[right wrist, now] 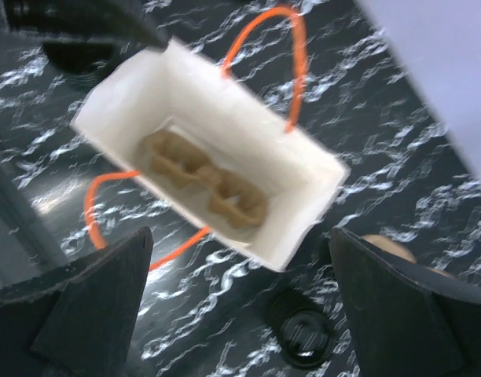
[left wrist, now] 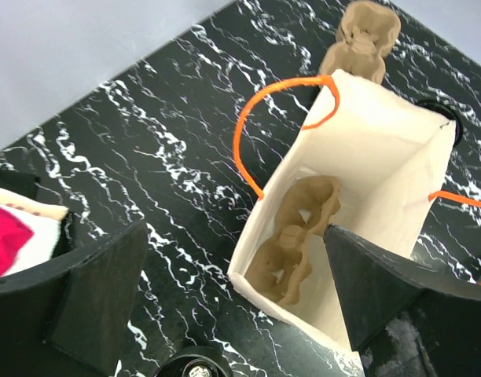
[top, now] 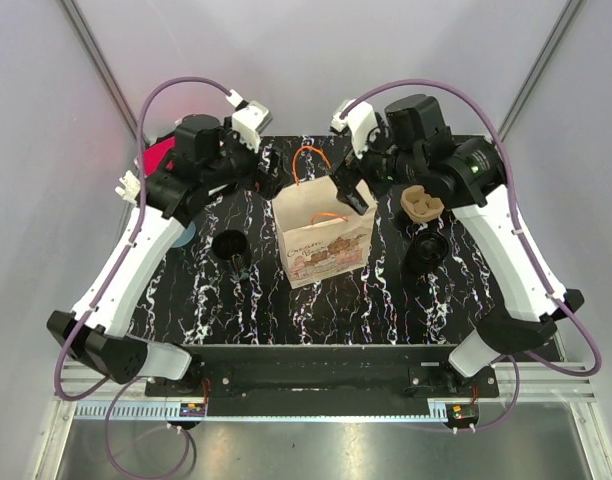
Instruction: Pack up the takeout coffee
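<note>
hovering by the orange-handled white paper bag (top: 321, 235), left pincer (left wrist: 236, 294) and right pincer (right wrist: 240, 302) gape empty; lower a black cup (top: 231, 248) straight into the brown pulp tray (left wrist: 295, 236) seemingly inside.

Right wrist view is blurred throughout: the carrier (right wrist: 205, 184) inside the paper bag (right wrist: 299, 200) reads as tan ridges only, its cells not countable. A tan rounded thing (right wrist: 384, 245) is mostly covered by a finger (right wrist: 405, 314) of the right tool (right wrist: 240, 290). In the left wrist view, the pink item (left wrist: 6, 236) is cut by the left edge. The black cup (left wrist: 195, 366) is cut by the bottom edge, and the second black cup (left wrist: 454, 126) sits nearly all behind the bag wall. The second carrier (left wrist: 365, 35) has its lower part hidden by the bag rim. In the top view, the pink item is partly under the left arm (top: 146, 250). The bag print (top: 321, 250) is only partly readable, starting with "Cream". A blue patch (top: 189, 232) shows at the arm's edge, identity unclear.
</note>
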Motion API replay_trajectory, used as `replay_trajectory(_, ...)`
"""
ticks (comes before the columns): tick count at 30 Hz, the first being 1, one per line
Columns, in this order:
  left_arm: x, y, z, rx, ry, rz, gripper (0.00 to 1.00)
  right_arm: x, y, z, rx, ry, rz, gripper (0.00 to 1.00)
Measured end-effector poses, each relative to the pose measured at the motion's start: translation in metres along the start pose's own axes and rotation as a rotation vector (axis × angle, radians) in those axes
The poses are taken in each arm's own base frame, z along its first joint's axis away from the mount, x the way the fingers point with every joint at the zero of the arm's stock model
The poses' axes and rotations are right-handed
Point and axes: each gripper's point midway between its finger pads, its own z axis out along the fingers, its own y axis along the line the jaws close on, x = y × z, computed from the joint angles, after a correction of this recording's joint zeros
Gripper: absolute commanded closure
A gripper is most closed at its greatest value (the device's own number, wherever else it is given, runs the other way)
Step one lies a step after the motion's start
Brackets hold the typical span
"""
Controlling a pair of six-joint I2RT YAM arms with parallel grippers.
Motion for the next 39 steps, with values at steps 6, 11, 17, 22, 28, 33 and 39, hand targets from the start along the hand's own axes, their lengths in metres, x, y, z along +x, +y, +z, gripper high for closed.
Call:
replay_trajectory(6,0.024,-0.007,0.021,0.052,0.086,0.033,0.01,-0.005,-0.031,0.002,0.143,-0.027,-0.103,0.0)
replay_trajectory(11,0.047,-0.007,0.036,0.08,0.166,0.054,0.01,0.012,-0.069,0.033,0.204,0.045,-0.108,0.02)
replay_trajectory(17,0.073,-0.004,0.057,0.101,0.261,0.061,0.16,0.047,-0.11,0.077,0.216,0.155,-0.048,0.04)
replay_trajectory(22,0.083,-0.004,0.063,0.113,0.293,0.071,0.41,0.059,-0.105,0.1,0.16,0.186,-0.027,0.18)
replay_trajectory(28,0.08,-0.008,0.063,0.124,0.289,0.093,0.64,0.063,-0.099,0.105,0.14,0.188,0.021,0.31)
replay_trajectory(33,0.078,-0.012,0.065,0.135,0.291,0.108,0.75,0.082,-0.092,0.114,0.113,0.236,0.058,0.44)
replay_trajectory(39,0.085,-0.014,0.07,0.145,0.314,0.111,1.0,0.092,-0.091,0.121,0.103,0.262,0.085,0.74)
